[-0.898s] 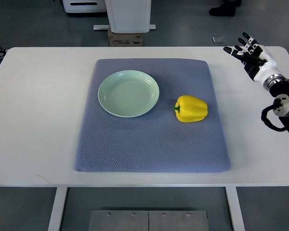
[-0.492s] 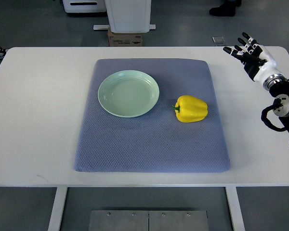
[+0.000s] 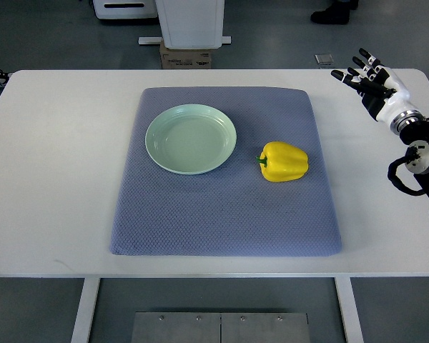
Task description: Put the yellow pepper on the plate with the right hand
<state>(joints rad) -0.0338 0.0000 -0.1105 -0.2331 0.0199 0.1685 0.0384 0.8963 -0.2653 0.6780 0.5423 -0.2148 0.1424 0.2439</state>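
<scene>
A yellow pepper [image 3: 283,161] lies on its side on the blue-grey mat [image 3: 225,214], its green stem pointing left. To its left on the same mat sits an empty pale green plate [image 3: 191,138]. My right hand [image 3: 368,78] hovers over the table's far right corner, well to the right of the pepper, with its fingers spread and holding nothing. The left arm does not show.
The mat lies in the middle of a white table [image 3: 50,179]. Beyond the far edge stand a white pedestal [image 3: 191,21] and a cardboard box [image 3: 186,57] on the floor. A person's shoe [image 3: 332,13] shows at the top.
</scene>
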